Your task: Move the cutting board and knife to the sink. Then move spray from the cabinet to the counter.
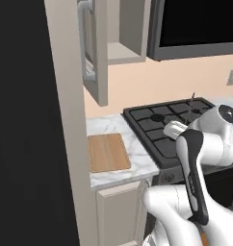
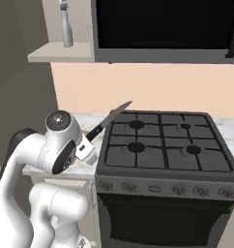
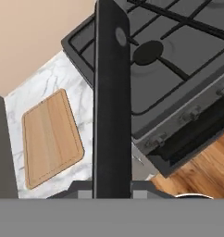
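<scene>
The stove (image 2: 162, 145), black with four burners, is seen filling the right half of the right base view, and a black-fronted microwave (image 2: 162, 24) is mounted above it at 12 o'clock. The cabinet (image 1: 97, 53) is hung to the left of the microwave with its door swung open, so that the long grey bar handle and the plain inner shelf are exposed. The white marble surface (image 1: 106, 126) is laid between a tall beige panel and the stove's left edge.

The cutting board (image 1: 108, 153) is set flat on that surface, at about 9 o'clock from the stove and just beside it without touching. In the hand view the cutting board (image 3: 51, 136) is found at 8 o'clock, apart from everything else.

The spray (image 2: 66, 24) is stood upright on the cabinet shelf, at 11 o'clock in the right base view.

The knife (image 2: 109, 120) is lifted off the surface and held tilted, its grey blade pointed toward 1 o'clock over the stove's rear left corner. In the hand view its black handle (image 3: 112, 92) is seen running straight up from the gripper (image 3: 112, 187), which is clamped around the handle's lower end; the fingertips themselves are mostly hidden, so the exact contact can only be taken as probable.
</scene>
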